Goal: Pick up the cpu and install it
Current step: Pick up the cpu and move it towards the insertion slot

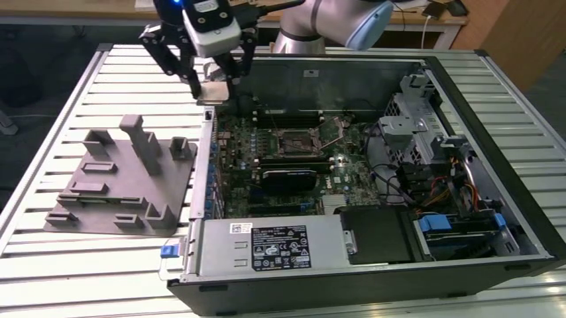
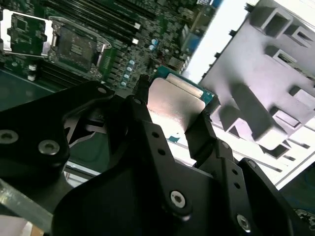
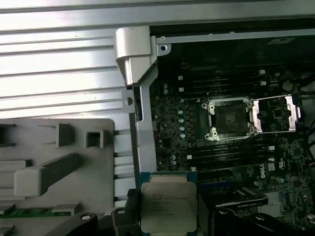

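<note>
Over case (image 1: 354, 291) edge | gripper (image 1: 215, 87) clamps cpu (image 3: 168, 206) | socket (image 3: 230, 119) lid open

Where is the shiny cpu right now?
The cpu is pinched between the fingers, above the wall of the computer case on the exterior view's left.

So the cpu (image 3: 168, 206), a flat silver square chip with a thin green rim, sits pinched between the black gripper (image 3: 167, 219) fingers, roughly above the silver metal case edge (image 3: 145, 137), well apart from the open black-framed motherboard socket (image 3: 229, 119), with a grey moulded parts holder (image 3: 59, 162) just beside.
</note>
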`<state>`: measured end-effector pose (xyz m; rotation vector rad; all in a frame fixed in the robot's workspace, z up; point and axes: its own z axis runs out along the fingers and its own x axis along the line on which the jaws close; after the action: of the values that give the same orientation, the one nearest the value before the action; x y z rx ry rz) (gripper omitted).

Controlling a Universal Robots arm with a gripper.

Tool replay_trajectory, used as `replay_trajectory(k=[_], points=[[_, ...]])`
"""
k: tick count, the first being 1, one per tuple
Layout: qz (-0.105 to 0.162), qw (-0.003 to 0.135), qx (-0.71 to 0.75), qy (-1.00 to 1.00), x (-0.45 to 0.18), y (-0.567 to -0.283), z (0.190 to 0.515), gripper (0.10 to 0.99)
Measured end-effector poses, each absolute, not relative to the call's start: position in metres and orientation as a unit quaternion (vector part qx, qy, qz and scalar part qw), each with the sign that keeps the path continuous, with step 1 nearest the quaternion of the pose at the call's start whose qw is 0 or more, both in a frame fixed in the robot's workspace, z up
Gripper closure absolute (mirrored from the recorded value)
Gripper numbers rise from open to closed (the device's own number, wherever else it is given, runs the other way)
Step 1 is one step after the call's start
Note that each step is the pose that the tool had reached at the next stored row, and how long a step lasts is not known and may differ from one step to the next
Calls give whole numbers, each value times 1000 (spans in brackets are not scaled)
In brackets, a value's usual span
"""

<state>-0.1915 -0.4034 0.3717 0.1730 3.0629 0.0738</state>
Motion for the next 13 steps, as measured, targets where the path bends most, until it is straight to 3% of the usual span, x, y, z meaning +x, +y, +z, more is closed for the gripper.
replay_trajectory(k=[13], points=[[24,36,56,997,-132,-403,372,541]])
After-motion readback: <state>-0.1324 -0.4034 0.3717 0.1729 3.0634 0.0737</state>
